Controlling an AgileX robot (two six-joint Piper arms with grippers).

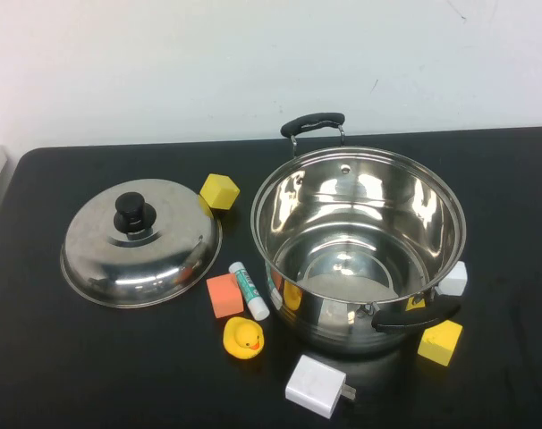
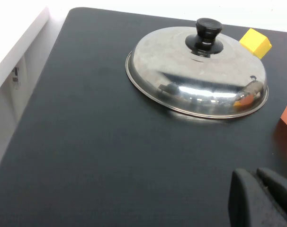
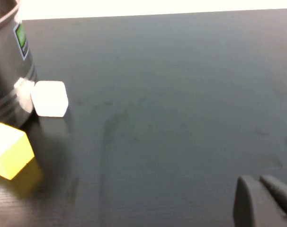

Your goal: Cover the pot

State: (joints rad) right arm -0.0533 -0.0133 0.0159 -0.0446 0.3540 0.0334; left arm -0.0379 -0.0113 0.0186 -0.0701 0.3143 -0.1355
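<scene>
Stainless steel, mirror-bright: the pot (image 1: 359,246), large, round, two black side handles, standing open and empty on the black table (image 1: 74,375).

Lid (image 2: 196,71), domed steel, black knob (image 2: 208,34) uppermost, resting rim-down on the table, well apart from the pot's rim. Not yet on the pot.

Left gripper (image 2: 263,198): high over bare table, holding nothing, fingertips drawn close together. The lid lies ahead of it, the knob on the far side of the dome's crown; the pot lies to the right of the lid.

Right gripper (image 3: 265,201): high over bare table, holding nothing, fingertips close together. The pot wall (image 3: 8,71) stands well ahead of it; the lid does not show in its wrist view.

Judgement: the left arm is much the nearer to the lid, so the lift likely falls to it, by way of the knob, then across to the pot mouth.

Sundries: yellow block (image 1: 219,190) beside the lid; orange block (image 1: 224,295); glue stick (image 1: 249,290); rubber duck (image 1: 243,338); white charger (image 1: 317,386); second yellow block (image 3: 8,150) and white cube (image 3: 49,99) against the pot.
</scene>
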